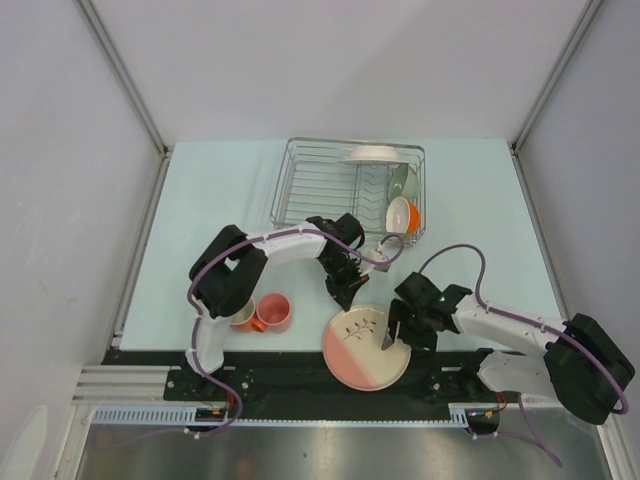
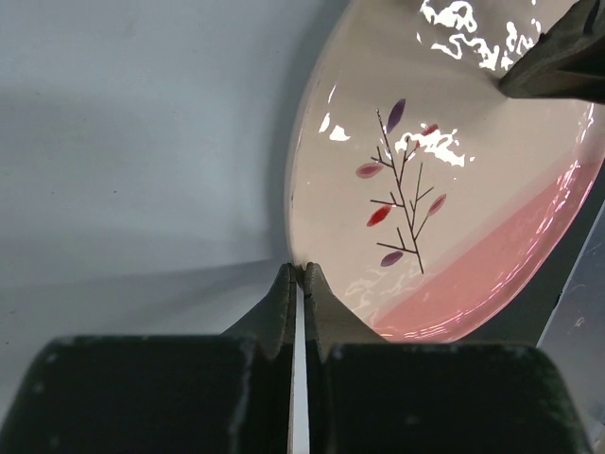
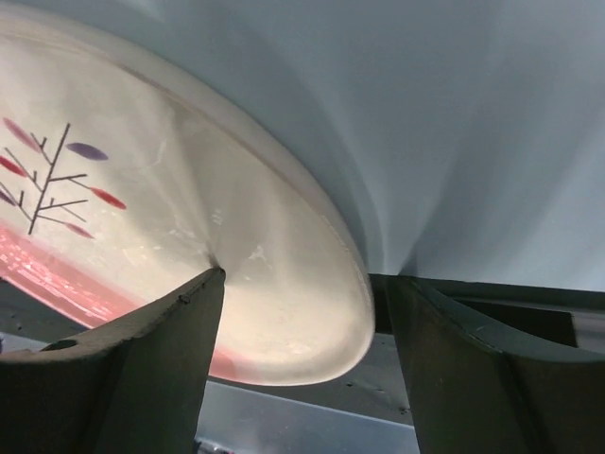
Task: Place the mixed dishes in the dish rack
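The plate (image 1: 356, 366) is lying at the tabletop's (image 1: 220, 200) near edge, partly overhanging it. The left tool (image 2: 299, 272) is pinching its far rim, jaws narrow. The right tool (image 3: 305, 278) is straddling the right rim, jaws wide.

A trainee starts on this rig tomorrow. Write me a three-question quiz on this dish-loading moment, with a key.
1. True or false: the right gripper is shut on the pink-and-cream plate.
2. Where is the orange-red mug? A. on the tabletop B. on the plate C. in the right gripper
3. Fill in: the left gripper, shut, has its tips at the plate's ____.
Key: 1. False: its jaws stand open astride the plate's edge. 2. A. 3. rim.
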Controlling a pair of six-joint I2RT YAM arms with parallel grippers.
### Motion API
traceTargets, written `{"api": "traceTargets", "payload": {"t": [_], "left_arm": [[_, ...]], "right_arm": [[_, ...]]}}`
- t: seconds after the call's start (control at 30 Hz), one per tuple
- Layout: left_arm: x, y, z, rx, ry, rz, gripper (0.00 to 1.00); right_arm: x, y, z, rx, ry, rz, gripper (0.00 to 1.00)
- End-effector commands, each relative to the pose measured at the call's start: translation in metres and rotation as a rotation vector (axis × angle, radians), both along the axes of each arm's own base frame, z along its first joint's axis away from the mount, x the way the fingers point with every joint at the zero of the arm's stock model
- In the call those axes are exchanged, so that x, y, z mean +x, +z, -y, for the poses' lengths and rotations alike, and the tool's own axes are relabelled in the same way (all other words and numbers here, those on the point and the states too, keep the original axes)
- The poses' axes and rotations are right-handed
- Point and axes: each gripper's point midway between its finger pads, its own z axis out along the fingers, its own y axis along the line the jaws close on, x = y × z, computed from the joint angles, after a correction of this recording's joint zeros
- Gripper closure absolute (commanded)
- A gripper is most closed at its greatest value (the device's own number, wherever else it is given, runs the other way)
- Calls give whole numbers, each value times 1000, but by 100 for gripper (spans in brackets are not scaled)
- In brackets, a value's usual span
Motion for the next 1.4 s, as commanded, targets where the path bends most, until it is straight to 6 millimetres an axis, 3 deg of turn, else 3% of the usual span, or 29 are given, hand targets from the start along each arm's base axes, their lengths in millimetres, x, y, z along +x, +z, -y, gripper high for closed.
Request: {"api": "traceTargets", "payload": {"t": [0.0,0.2,0.37,0.57,0.7,0.97,1.2,1.3,1.37], "left_arm": [[-6,3,3,-16,-46,15,100],[-4,5,5,-16,-40,20,100],[-5,3,2,-8,-39,24,100],[1,9,6,-15,-26,40,100],[11,20,14,-34,-5,57,100],[23,23,18,-38,25,72,100],[21,22,19,-46,37,53,100],[20,21,20,-49,39,38,100],[19,22,21,-54,38,33,100]], "right_arm": [[7,-3,-22,93,41,22,26],[34,16,-51,293,48,123,34],[81,67,-57,465,-39,329,37],[113,113,-72,658,-89,476,48],[126,115,-87,722,-99,452,52],[170,161,-118,917,-98,580,52],[193,183,-119,958,-132,713,56],[195,172,-118,967,-170,703,57],[197,177,-118,1006,-176,731,57]]}}
